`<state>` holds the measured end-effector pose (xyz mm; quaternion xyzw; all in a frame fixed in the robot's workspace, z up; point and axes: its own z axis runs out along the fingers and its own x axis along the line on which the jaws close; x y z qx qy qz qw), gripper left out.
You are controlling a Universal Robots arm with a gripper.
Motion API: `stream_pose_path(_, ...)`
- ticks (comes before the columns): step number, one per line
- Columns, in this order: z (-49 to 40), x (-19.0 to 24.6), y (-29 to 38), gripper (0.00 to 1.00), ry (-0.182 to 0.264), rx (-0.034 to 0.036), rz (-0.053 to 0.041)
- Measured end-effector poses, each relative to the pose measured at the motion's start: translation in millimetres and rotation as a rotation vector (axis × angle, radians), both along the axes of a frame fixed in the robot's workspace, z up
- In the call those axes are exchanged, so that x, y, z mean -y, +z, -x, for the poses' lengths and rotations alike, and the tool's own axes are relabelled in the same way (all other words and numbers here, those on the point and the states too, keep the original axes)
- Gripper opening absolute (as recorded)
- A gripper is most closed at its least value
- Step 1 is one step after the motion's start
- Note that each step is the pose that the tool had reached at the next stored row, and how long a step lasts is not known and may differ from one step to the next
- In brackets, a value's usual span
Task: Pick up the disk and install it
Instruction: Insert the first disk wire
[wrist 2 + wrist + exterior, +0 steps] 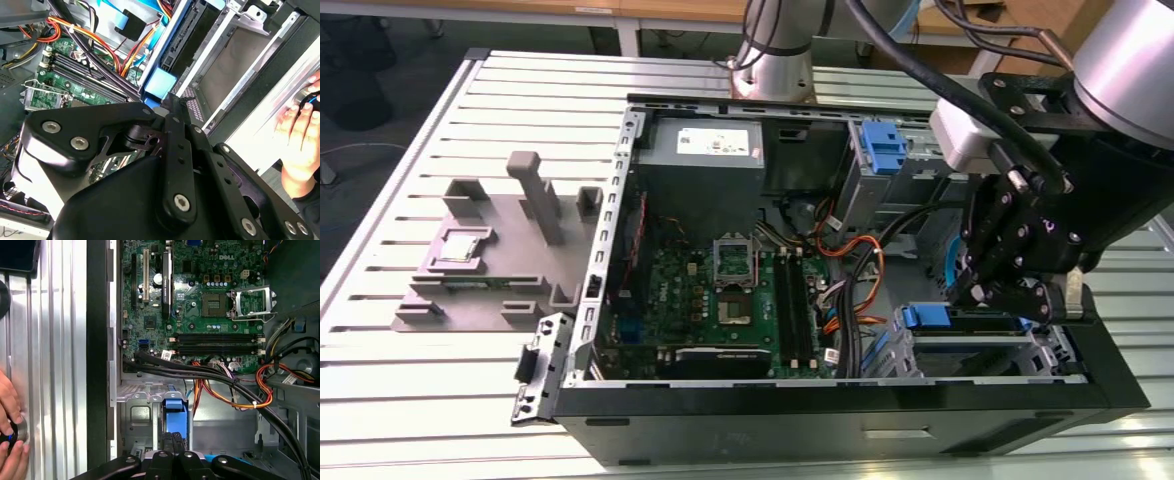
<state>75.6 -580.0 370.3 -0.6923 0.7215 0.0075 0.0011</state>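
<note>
Second wrist view has the gripper point(167, 98) with its black fingers pressed together, nothing seen between them, the tips just beside a blue tab point(160, 82). Past that tab the disk point(184, 36) sits edge-on in its blue carrier inside the grey drive cage point(237, 22), at a corner of the open computer case point(854, 405). The case lies on a slatted aluminium table point(414, 120), with a grey fixture block point(487, 270) toward the exterior view's left. A person's hand point(9, 407) rests on the slats beside the case. Beyond the table are grey floor point(440, 30) and a wooden desk edge point(667, 10).
</note>
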Motion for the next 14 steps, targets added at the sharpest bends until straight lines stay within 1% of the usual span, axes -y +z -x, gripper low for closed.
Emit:
stream_pose_path(2, -3.2, 0.0, -0.1, 0.10, 0.000, -0.0002, 0.0000)
stream_pose_path(3, -12.3, -0.2, -0.2, 0.10, 0.001, -0.0009, 0.0000)
stream_pose_path(8, -12.7, -0.2, -0.2, 0.10, 0.006, -0.0008, 0.0000)
stream_pose_path(14, -12.7, -0.2, -0.6, 0.10, 0.102, -0.0009, 0.0001)
